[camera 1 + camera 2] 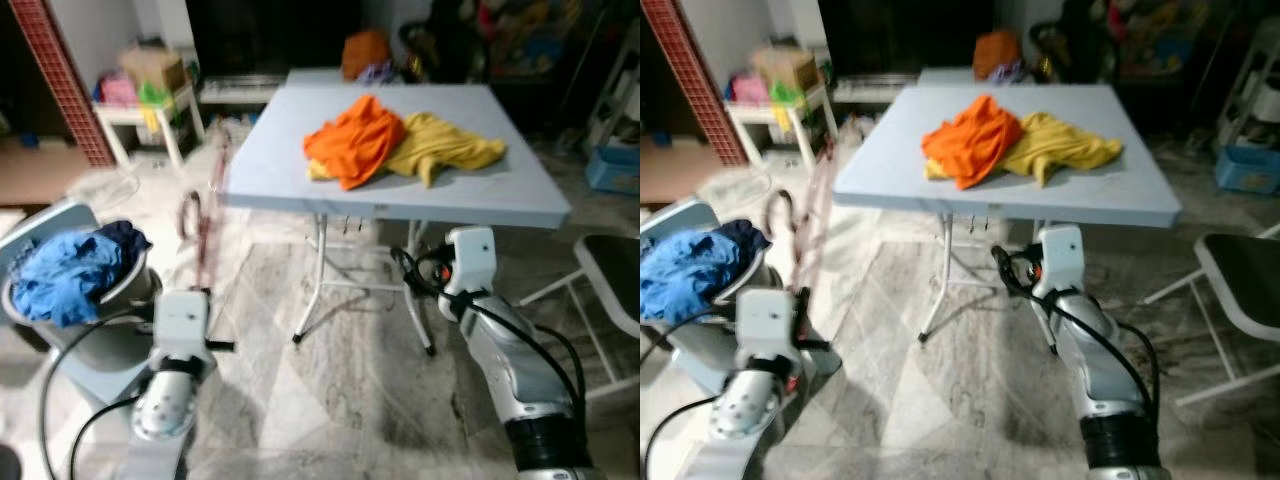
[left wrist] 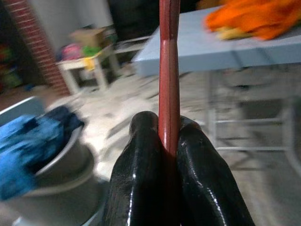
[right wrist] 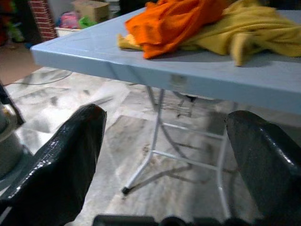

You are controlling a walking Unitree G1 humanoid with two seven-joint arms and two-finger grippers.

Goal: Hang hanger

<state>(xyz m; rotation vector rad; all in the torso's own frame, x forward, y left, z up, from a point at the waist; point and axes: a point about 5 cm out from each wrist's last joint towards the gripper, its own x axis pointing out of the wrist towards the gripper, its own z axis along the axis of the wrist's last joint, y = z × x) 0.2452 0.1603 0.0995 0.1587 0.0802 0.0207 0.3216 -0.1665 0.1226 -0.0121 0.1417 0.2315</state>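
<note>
A dark red hanger [image 2: 168, 70] stands upright between the two black fingers of my left gripper [image 2: 168, 123], which is shut on its thin bar. In the left eye view the hanger [image 1: 205, 215] is a blurred red shape rising above my left wrist, just left of the blue table [image 1: 290, 175]. My right gripper [image 3: 168, 116] is open with nothing between its fingers. It is held low in front of the table's near edge, facing the table legs.
An orange cloth [image 1: 355, 140] and a yellow cloth [image 1: 445, 145] lie on the table. A grey basket [image 1: 125, 290] of blue clothes [image 1: 65, 270] stands at my left. A dark chair [image 1: 612, 275] is at the right, and a small white side table [image 1: 150, 112] stands far left.
</note>
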